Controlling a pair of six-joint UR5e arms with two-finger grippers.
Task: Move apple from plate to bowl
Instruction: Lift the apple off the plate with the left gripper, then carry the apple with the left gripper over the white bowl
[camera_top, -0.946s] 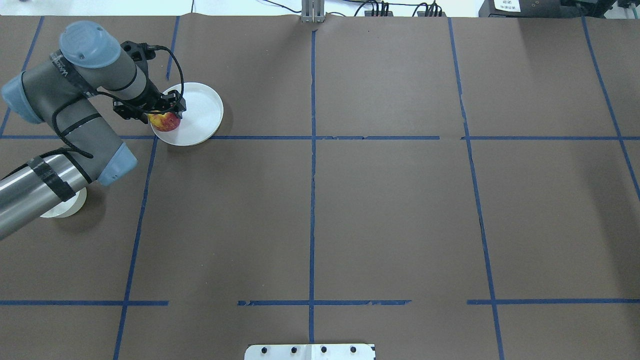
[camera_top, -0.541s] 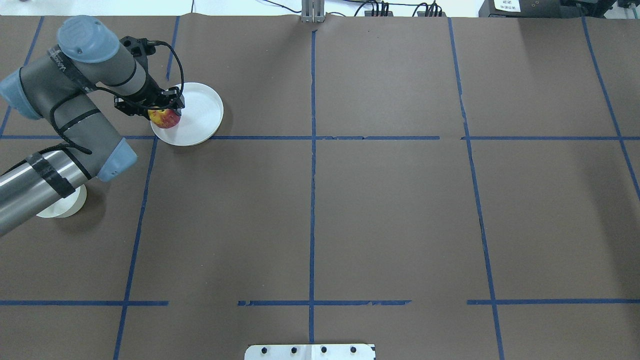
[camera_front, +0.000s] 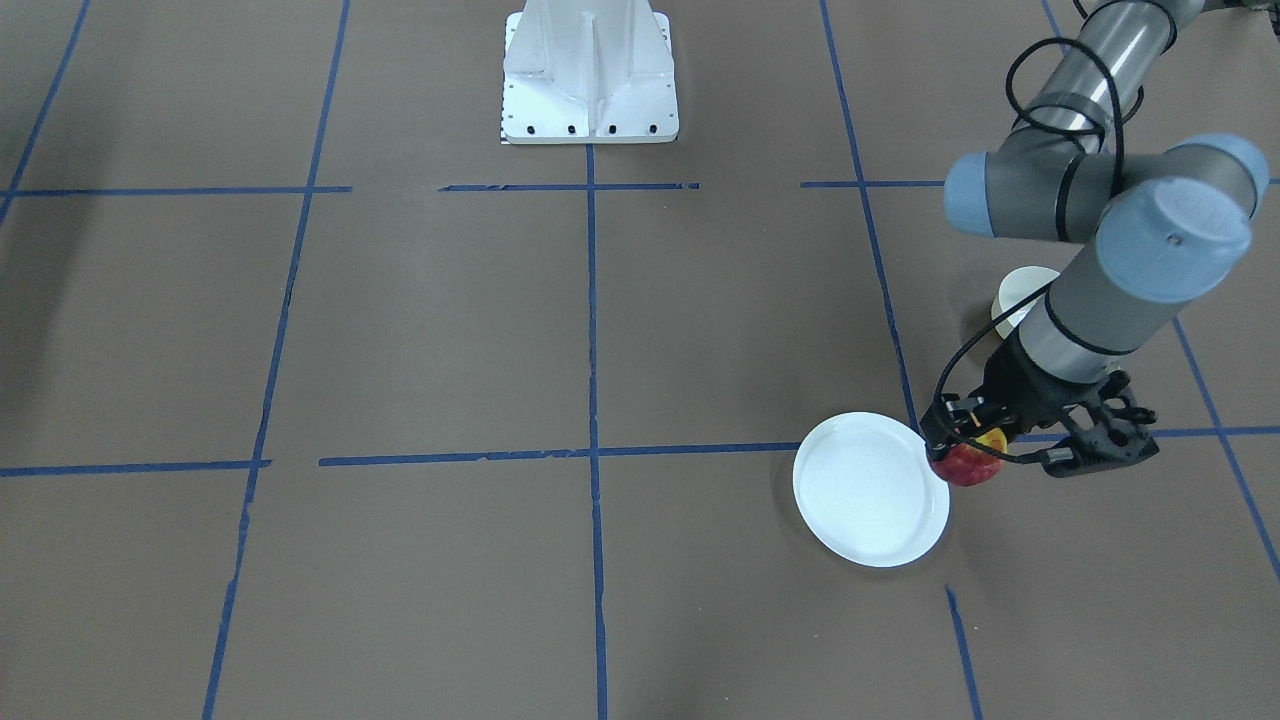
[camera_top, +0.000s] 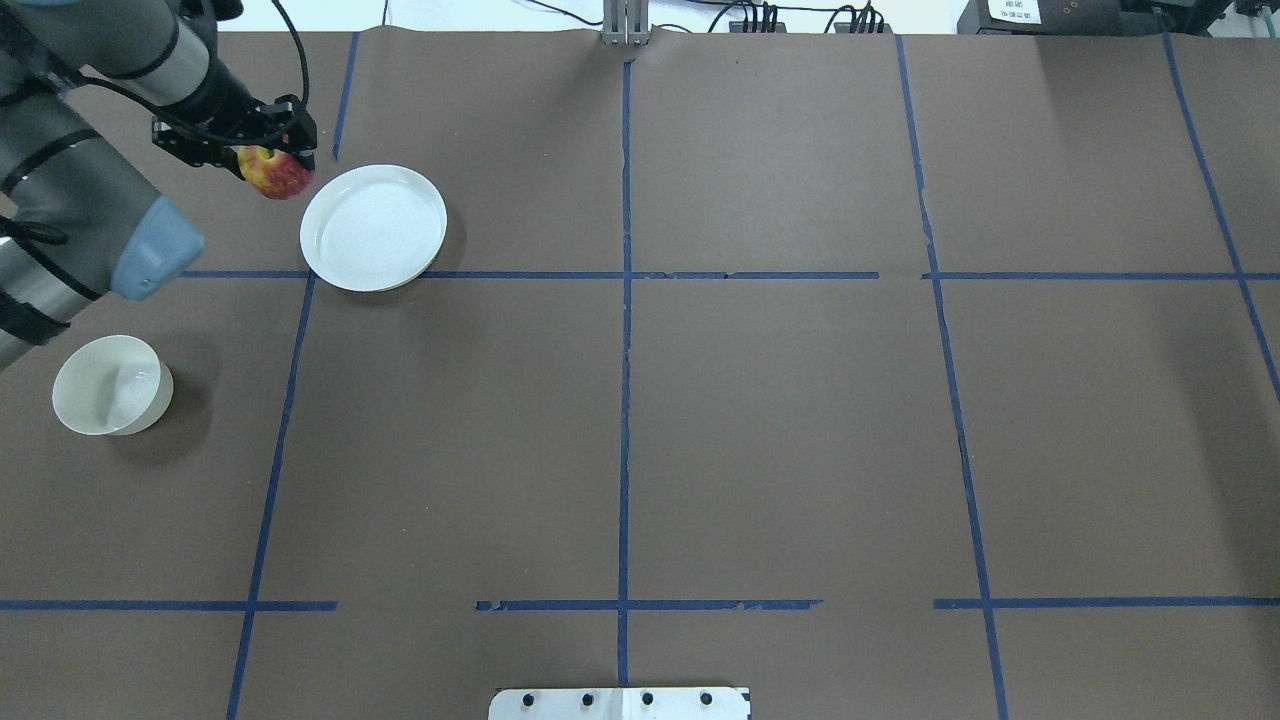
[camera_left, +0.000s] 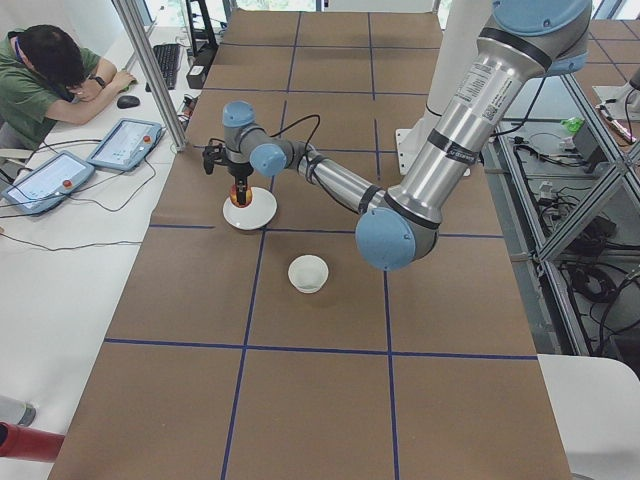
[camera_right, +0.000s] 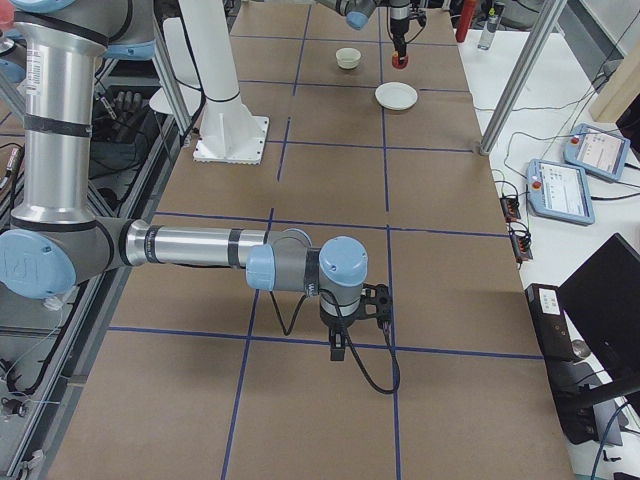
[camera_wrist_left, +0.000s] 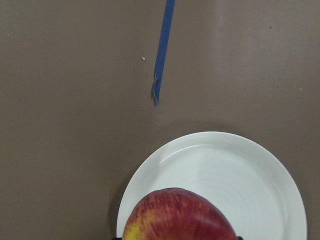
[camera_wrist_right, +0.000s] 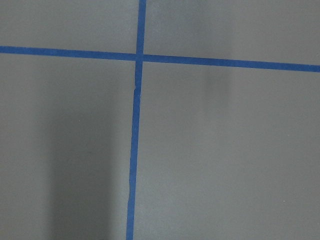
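Hidden first: the right fingers (camera_right: 335, 345) show only in the right-end view, small and dark under the wrist above the bench (camera_right: 300, 170). Their own camera sees only brown paper and blue tape (camera_wrist_right: 134, 150), so it cannot be told whether they are spread or together. The left arm is cut off by the top-left corner of the overhead view. In the front-facing view that arm's wrist covers part of the bowl (camera_front: 1022, 288). The left wrist camera catches just the upper curve of the apple (camera_wrist_left: 175, 215) at its lower edge, with the fingers out of shot bar a sliver of black. Apple: red with a yellow patch, up in the air, lifted off the plate (camera_top: 375, 228). Overhead it reads just beside the plate's far-left rim; the front-facing view has it overlapping the rim's edge; the wrist camera has it across the near rim. Whether it hangs over the rim or just outside it cannot be settled. It sits between the left fingers (camera_top: 305, 138), at their tips, below the black wrist hardware. Those fingers are drawn in to the apple's width, pinching it on two opposite sides. The bowl stands on the bench well apart from the plate, nearer the robot, in full sight overhead.
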